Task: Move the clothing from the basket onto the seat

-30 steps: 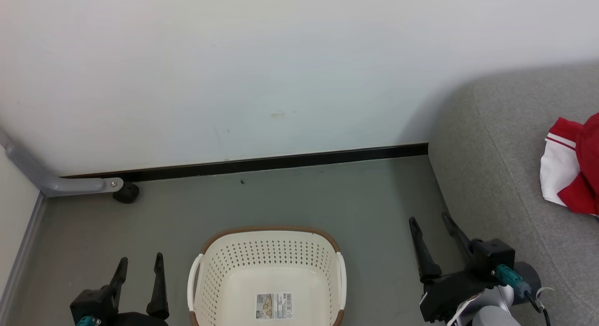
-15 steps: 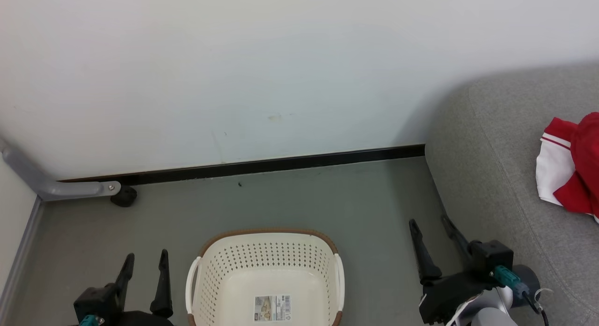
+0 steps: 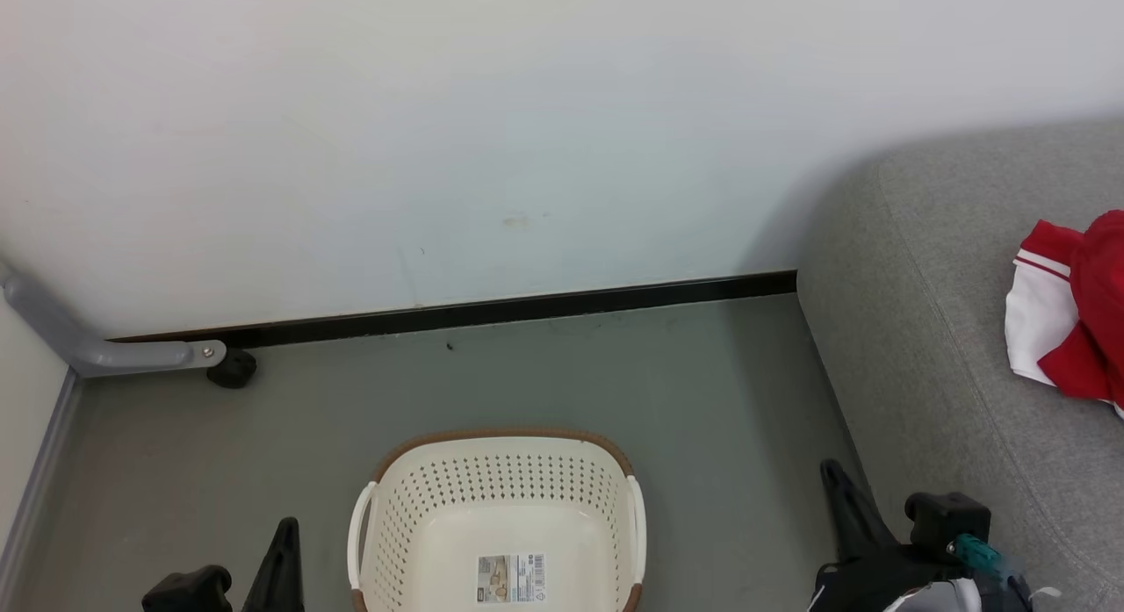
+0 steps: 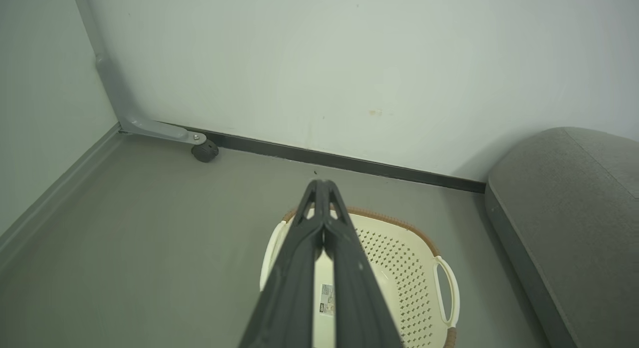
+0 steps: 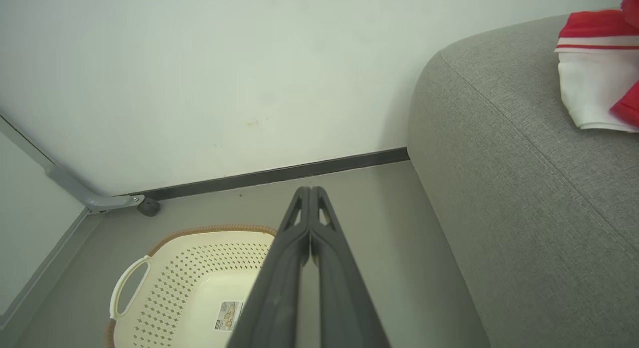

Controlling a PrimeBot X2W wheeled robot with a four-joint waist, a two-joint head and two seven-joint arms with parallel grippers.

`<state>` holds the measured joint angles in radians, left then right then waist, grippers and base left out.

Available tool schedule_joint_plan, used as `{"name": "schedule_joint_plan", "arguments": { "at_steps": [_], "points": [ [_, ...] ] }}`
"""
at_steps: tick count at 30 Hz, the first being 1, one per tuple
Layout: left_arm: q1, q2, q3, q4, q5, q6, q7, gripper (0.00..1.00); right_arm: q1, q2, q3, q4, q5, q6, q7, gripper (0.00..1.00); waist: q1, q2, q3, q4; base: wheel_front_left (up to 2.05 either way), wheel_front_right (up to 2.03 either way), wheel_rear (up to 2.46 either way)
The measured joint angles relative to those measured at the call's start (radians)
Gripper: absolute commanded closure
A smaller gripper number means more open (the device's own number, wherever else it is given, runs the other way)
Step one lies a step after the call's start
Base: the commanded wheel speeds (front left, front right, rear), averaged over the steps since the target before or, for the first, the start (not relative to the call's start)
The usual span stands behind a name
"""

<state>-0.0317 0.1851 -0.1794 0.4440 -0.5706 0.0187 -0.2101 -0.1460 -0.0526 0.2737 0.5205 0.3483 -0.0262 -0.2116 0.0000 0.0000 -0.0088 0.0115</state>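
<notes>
The clothing (image 3: 1067,322) lies on the seat (image 3: 931,349), up and right of our right gripper (image 3: 832,473), the nearer one, and the basket (image 3: 500,485) between our arms looks empty. Since a second ago the right and left gripper (image 3: 285,535) have both pinched together on nothing and sunk lower in the head view.

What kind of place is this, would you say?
Likely a living-room corner, perhaps staged: a grey fabric sofa bearing red-and-white clothing, a laundry basket on the floor, a plain white wall.
</notes>
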Motion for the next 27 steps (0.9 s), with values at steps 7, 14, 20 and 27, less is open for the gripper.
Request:
{"name": "schedule_joint_plan", "arguments": {
  "at_steps": [7,14,20,27],
  "points": [
    [-0.001,-0.012,0.019,-0.005,-0.075,-0.011,0.026,1.00,0.000,0.001,-0.032,-0.015,0.117,0.010,0.027,1.00,0.0000,-0.0001,0.001,-0.001,0.00,0.00,0.00],
    [-0.001,-0.023,0.039,-0.012,-0.143,-0.019,0.051,1.00,0.000,0.001,-0.060,-0.028,0.198,0.019,0.053,1.00,0.0000,0.0000,0.001,-0.002,0.00,0.00,0.00],
    [-0.002,-0.030,0.055,-0.023,-0.216,-0.028,0.072,1.00,0.000,0.002,-0.087,-0.040,0.284,0.028,0.071,1.00,0.0000,0.0000,0.002,-0.003,0.00,0.00,0.00],
    [-0.003,-0.040,0.077,-0.034,-0.299,-0.038,0.095,1.00,0.001,0.003,-0.121,-0.059,0.378,0.040,0.101,1.00,0.0000,0.0000,0.003,-0.004,0.00,0.00,0.00]
  ]
}}
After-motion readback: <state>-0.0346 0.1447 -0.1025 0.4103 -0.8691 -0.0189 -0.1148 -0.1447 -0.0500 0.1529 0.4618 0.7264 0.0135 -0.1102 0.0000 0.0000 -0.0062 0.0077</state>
